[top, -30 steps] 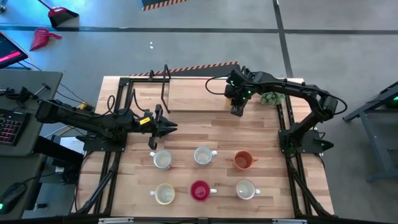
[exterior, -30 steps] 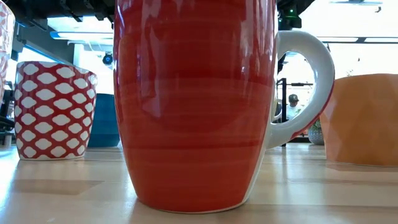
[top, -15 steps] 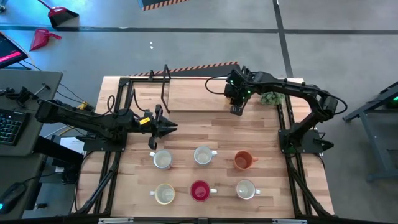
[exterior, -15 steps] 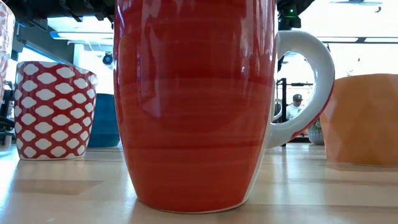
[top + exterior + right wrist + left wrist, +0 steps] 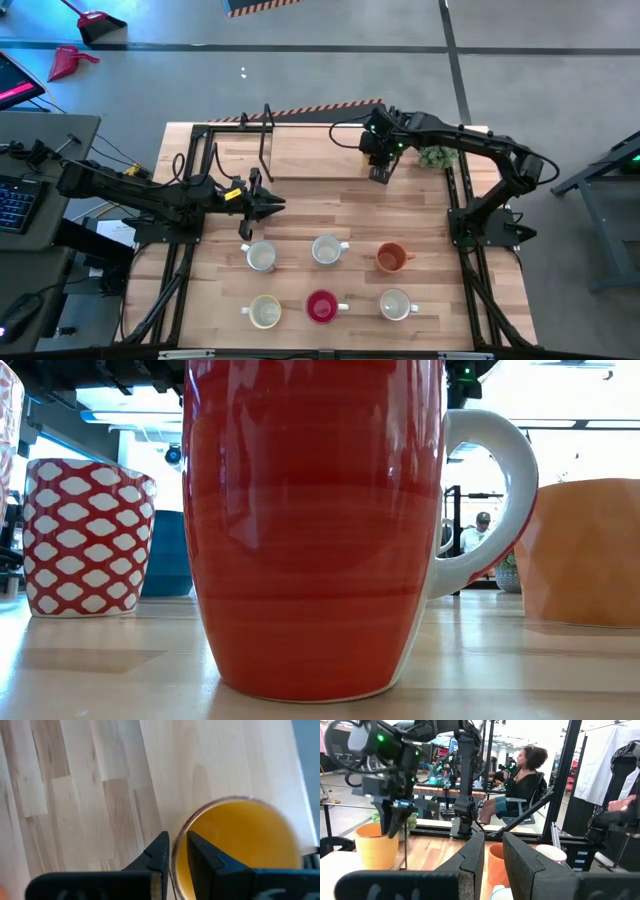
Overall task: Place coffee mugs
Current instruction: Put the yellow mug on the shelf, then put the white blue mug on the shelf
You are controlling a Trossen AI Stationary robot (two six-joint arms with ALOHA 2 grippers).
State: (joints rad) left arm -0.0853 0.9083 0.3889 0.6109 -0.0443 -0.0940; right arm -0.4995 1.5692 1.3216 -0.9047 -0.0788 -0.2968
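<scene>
Six mugs stand on their bases in two rows of three on the near half of the wooden table [image 5: 300, 215]; among them are an orange mug [image 5: 391, 258] and a red mug [image 5: 321, 306], which fills the low view [image 5: 310, 530]. My right gripper [image 5: 380, 174] hangs over the far part of the table, parted a little around the rim of a yellow-orange mug [image 5: 235, 845], which also shows in the left wrist view [image 5: 375, 847]; in the high view the arm hides this mug. My left gripper [image 5: 272, 204] hovers on the far side of the rows' left end, empty, its fingers a narrow gap apart [image 5: 494, 852]. My right gripper has the yellow-orange mug's rim [image 5: 176, 840] between its fingers, one finger inside the mug and one outside. The fingers come from above, pointing down. The mug is upright below them; whether its base is on the table I cannot tell.
A small green plant [image 5: 435, 157] stands at the far right beside the right arm. A thin wire stand [image 5: 265, 140] rises at the far left of a paler board [image 5: 320, 155]. Bare wood lies between the board and the mug rows. People sit beyond the table [image 5: 520, 785].
My right gripper has drawn a little toward the table's far edge, its fingers opening slightly around the yellow-orange mug's rim.
</scene>
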